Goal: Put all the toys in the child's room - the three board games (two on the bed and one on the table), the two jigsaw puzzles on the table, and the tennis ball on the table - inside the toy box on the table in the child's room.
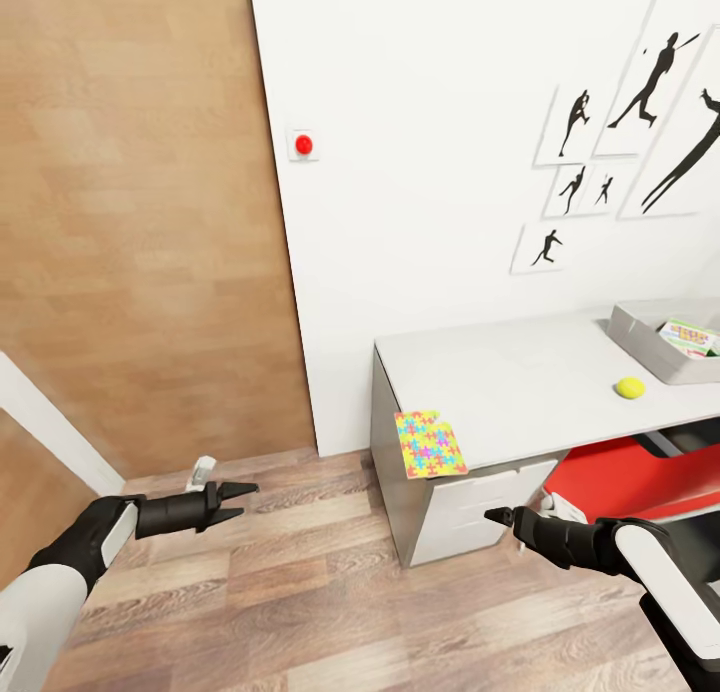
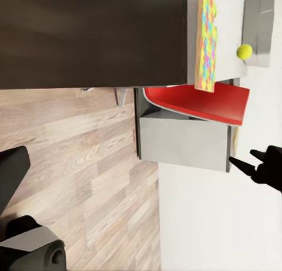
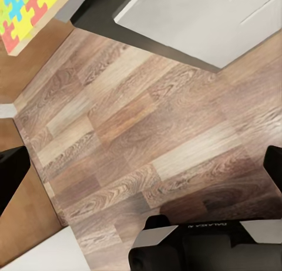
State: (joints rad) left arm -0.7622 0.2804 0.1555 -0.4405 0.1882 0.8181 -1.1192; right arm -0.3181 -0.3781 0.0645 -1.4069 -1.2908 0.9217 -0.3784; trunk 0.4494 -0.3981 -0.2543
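White is the top of the table [image 1: 520,382], and on it I see most of what I need. One jigsaw puzzle [image 1: 430,444] lies at the near left corner and hangs partly over the front edge. The tennis ball [image 1: 629,387] rests farther right, just beside the toy box [image 1: 640,344], which stands at the far right with one board game [image 1: 688,338] already inside.

My left pincer [image 1: 243,502] hovers over the wood floor [image 1: 300,572], well apart from the table, its two fingers slightly spread and holding nothing. My right pincer [image 1: 497,516] is in front of the drawer unit [image 1: 470,507], above the height of the tabletop. Its fingers are wide open.

I think the step in hand is to approach the puzzle. The right arm is already above the height of the table edge. The overhang is useful: one finger can go under the board and one over it. A careless push from the front may tip it to the floor, so I should come slowly and level.

For room, the wall [image 1: 420,172] closes the far side of the table, and the red chair [image 1: 620,477] sits under it at the right. The floor on the left toward the wooden door [image 1: 140,222] is open. The way over the tabletop from puzzle to box is free except for the ball.
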